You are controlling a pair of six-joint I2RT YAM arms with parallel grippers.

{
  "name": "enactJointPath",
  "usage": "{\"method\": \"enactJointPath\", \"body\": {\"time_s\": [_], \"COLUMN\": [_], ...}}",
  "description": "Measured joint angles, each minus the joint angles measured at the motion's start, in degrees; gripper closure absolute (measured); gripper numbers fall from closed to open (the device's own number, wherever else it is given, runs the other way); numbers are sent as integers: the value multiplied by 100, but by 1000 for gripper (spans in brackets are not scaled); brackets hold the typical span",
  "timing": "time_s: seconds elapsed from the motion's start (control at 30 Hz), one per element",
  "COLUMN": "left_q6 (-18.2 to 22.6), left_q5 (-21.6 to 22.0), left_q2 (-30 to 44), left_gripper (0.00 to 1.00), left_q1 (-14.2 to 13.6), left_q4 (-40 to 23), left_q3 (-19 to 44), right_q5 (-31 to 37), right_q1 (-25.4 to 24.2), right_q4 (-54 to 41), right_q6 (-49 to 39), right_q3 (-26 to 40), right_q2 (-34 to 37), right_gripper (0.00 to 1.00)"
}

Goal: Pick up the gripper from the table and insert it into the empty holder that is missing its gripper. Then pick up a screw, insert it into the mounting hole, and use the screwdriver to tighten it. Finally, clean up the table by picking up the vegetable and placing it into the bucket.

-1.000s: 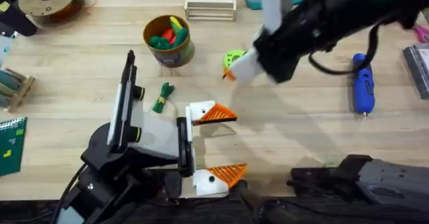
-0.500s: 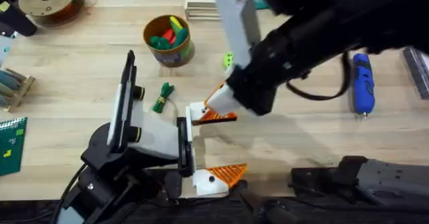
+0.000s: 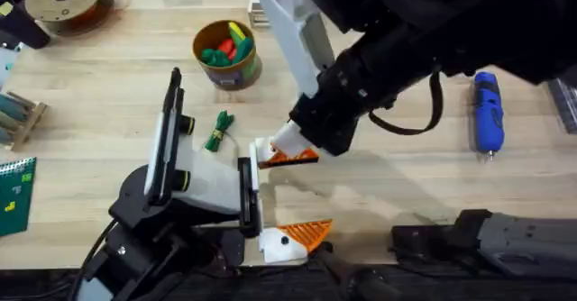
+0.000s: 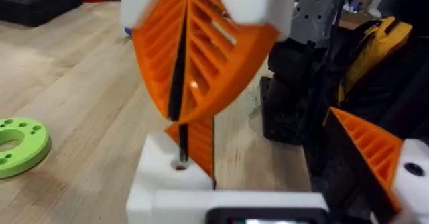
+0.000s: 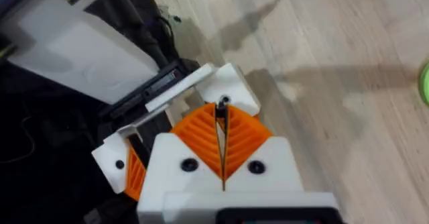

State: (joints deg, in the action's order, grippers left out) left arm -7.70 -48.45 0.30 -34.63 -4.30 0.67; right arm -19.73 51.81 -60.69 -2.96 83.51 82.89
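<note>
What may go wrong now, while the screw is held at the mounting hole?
1. The right tool pinches the thin screw only between its pad tips. If the screw meets the hole off-centre, it may tilt or slip out.
2. The pads hang close over the white holder, so pushing lower may press on it.
3. The screwdriver lies far away, so a released screw may topple.

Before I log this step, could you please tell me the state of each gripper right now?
Left gripper: open, holding nothing.
Right gripper: shut, apparently on a small screw.
</note>
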Motion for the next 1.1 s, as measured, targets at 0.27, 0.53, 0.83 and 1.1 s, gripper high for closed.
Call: {"method": "enactJointPath", "body": {"time_s": [0.27,0.53,0.83,1.1], "left_q6": [-26,-35,-22,-22], "left_q5": [0,0,-9,-22], "left_q2": [6,6,2,0], "left_gripper": [14,14,14,14], "left_q1": [0,0,0,0], "left_q4": [-6,-6,-4,-4], "left_q3": [0,0,0,0], "right_q5": [26,33,39,39], "right_q1": [-4,-2,100,105], "right_q4": [41,-28,-105,-85], "right_q6": [0,0,-2,-2], "right_q3": [0,2,2,2], "right_q2": [179,177,222,236], "right_gripper": [994,994,994,994]}}
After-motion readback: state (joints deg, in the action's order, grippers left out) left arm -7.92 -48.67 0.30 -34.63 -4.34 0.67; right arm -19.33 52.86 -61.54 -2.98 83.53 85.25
